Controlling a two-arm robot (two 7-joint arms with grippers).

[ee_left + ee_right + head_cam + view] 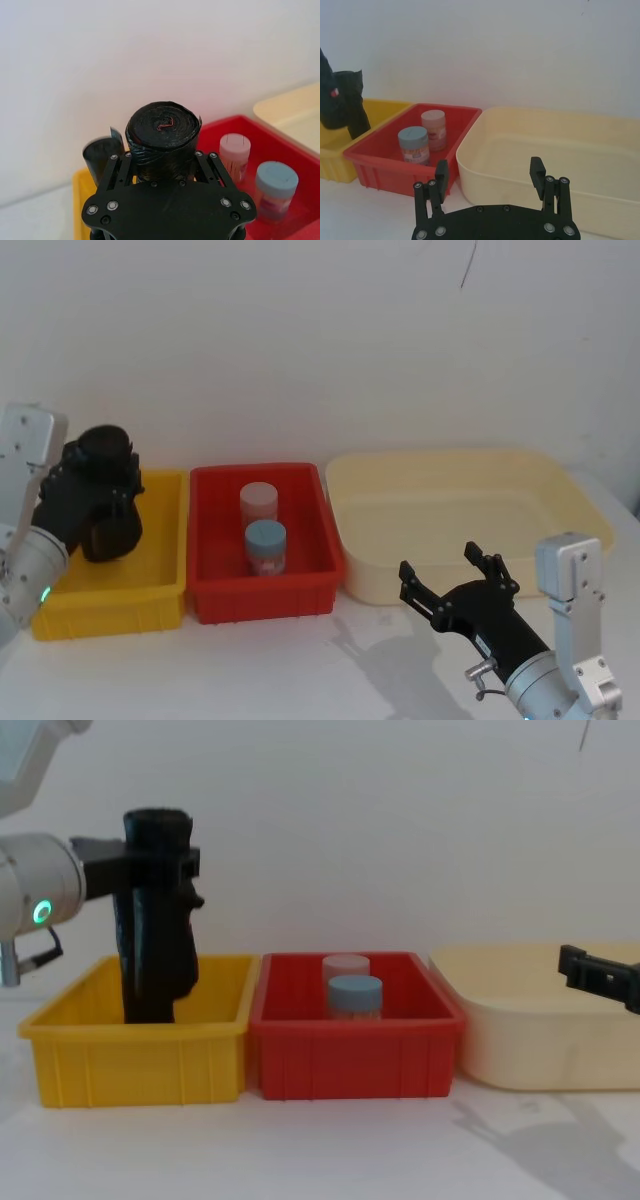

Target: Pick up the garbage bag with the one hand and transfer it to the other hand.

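One garbage bag (162, 125) clamped in left claw (162, 156); right claw (489, 171) spread wide.

Garbage bag (104, 445) in left tool (106, 487)

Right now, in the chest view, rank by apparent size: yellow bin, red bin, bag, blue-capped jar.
Largest: yellow bin and red bin, alike, unranked.
Then the bag, in the left gripper.
Smallest: blue-capped jar, partly hidden.
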